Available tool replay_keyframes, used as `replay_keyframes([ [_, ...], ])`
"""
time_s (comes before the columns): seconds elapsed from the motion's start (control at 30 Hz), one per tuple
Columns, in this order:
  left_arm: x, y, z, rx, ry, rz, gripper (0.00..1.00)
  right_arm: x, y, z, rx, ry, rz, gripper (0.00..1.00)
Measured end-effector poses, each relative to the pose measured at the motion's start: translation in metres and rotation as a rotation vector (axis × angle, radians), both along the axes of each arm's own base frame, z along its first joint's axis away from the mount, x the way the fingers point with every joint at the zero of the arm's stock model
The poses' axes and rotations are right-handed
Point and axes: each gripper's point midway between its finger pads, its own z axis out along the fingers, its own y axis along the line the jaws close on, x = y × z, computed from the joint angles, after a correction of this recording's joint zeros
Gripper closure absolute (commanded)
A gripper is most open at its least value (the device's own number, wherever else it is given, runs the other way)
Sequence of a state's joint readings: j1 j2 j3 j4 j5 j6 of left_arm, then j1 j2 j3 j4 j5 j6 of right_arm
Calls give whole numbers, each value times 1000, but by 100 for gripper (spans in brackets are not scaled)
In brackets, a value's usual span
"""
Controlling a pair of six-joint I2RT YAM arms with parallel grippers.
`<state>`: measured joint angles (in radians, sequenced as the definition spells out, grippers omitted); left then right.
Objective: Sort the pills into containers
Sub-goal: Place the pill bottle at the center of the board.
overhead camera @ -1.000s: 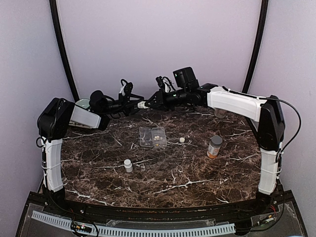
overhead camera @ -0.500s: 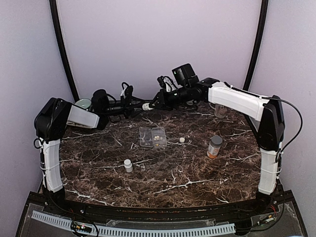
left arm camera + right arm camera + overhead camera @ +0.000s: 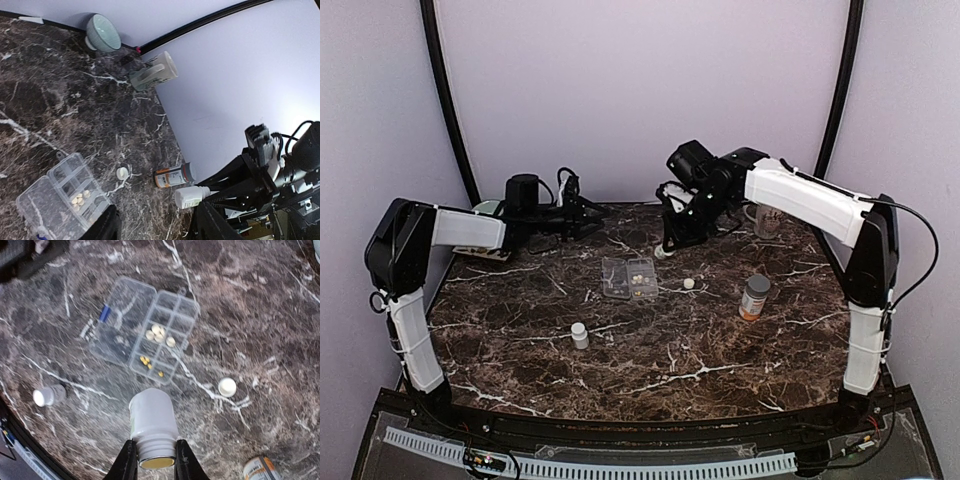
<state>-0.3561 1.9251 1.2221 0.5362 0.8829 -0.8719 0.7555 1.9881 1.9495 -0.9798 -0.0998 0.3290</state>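
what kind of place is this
Probably a robot lab test cell: a white-and-black left arm and right arm mounted at a dark marble-patterned tabletop, plain lilac walls around it, and staged props like a clear plastic pill box.

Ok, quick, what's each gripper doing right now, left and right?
Left gripper: open, nothing between its fingers.
Right gripper: closed on a small white bottle, gripped at the neck.

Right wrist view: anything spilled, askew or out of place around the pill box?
No spill visible. A small white cap lies loose on the dark marble table, right of the open clear plastic pill box, apart from it; the uncapped white bottle is in the right gripper.
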Motion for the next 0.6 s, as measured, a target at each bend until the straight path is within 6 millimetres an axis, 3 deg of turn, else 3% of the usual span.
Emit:
replay_keyframes([
  [0.1, 1, 7, -11, 66, 12, 43, 46, -23, -17, -22, -131, 48, 20, 90],
  [0.23, 1, 15, -17, 133, 14, 88, 46, -49, -29, -35, -257, 85, 65, 90],
  [0.4, 0, 24, -17, 187, 0, 134, 46, -75, -32, -41, -354, 106, 128, 90],
  [0.6, -1, 33, -19, 241, -12, 170, 46, -95, -22, -59, -421, 145, 191, 90],
])
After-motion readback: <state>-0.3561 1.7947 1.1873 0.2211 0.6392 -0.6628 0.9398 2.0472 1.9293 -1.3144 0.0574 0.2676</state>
